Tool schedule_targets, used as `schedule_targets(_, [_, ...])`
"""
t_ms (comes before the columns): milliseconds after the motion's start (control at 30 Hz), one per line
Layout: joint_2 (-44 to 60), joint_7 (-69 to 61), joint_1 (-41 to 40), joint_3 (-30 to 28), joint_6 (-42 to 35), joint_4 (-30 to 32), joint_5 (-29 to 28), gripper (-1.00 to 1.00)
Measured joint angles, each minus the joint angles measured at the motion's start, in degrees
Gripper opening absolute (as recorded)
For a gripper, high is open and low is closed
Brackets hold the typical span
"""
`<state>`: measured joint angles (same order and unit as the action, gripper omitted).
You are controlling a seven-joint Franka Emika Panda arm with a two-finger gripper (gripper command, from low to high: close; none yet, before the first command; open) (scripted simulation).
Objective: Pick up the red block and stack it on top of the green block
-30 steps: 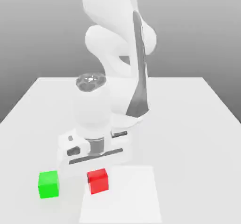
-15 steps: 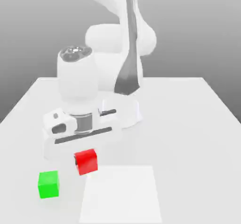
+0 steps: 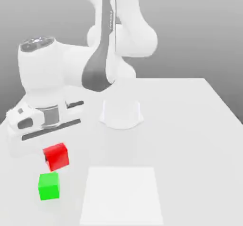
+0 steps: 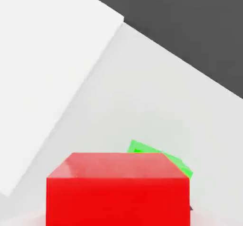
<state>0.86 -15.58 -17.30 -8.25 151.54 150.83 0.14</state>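
Observation:
The red block [image 3: 56,156] hangs in the air under my gripper [image 3: 54,147], which is shut on it. It sits just above and slightly to the exterior view's right of the green block [image 3: 49,185], which rests on the table near the front edge. In the hand view the red block [image 4: 117,192] is close up, and the green block [image 4: 163,159] peeks out from behind it, mostly covered.
A white square sheet [image 3: 122,195] lies flat on the table [image 3: 190,125], to the exterior view's right of the green block. The arm's round base [image 3: 121,113] stands at the table's middle. The white sheet [image 4: 47,78] also appears in the hand view.
The hand has lifted the red block off the table and carried it toward the exterior view's left, to a spot over the green block. The green block has stayed put.

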Motion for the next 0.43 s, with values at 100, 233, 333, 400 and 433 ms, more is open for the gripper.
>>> schedule_targets(100, [0.46, -3.67, -1.56, -0.30, -0.38, -0.90, 0.32, -1.00])
schedule_targets(233, [5.77, -5.92, -1.66, 0.52, 4.49, -1.43, 2.36, -1.00])
schedule_targets(333, [10.46, -7.15, -2.28, 1.37, 8.86, -1.58, 4.02, 1.00])
schedule_targets(400, [10.46, -7.15, -2.28, 1.37, 8.86, -1.58, 4.02, 1.00])
schedule_targets(433, [10.46, -7.15, -2.28, 1.37, 8.86, -1.58, 4.02, 1.00])
